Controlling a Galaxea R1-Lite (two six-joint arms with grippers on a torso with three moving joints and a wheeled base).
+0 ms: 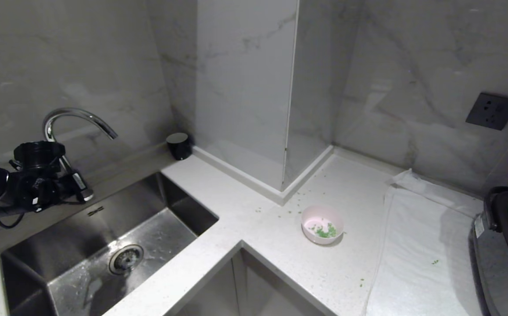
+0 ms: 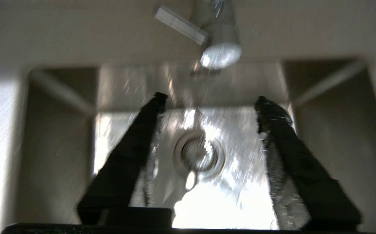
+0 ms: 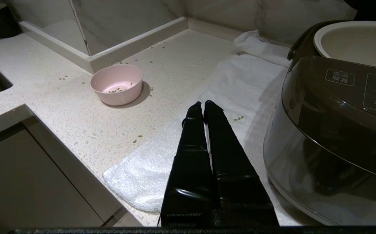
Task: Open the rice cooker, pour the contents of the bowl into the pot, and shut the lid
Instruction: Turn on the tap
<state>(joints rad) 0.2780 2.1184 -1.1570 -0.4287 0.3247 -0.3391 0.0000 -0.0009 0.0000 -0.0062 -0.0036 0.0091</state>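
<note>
Pink bowl (image 1: 322,224): on the bench (image 1: 245,219), green contents (image 1: 325,231) inside. Rice cooker (image 3: 334,130): on white towel (image 3: 162,162), pot (image 3: 357,42) exposed. Left gripper (image 2: 209,107): jaws released, empty, over the sink (image 2: 58,130). Right gripper (image 3: 203,104): jaws clenched, empty, above the towel.

The left end effector (image 2: 209,100) hangs with its two dark fingers (image 2: 132,152) spread wide apart, nothing between them. The right end effector (image 3: 204,103) sits with its fingers pressed together, tips touching, holding nothing.
</note>
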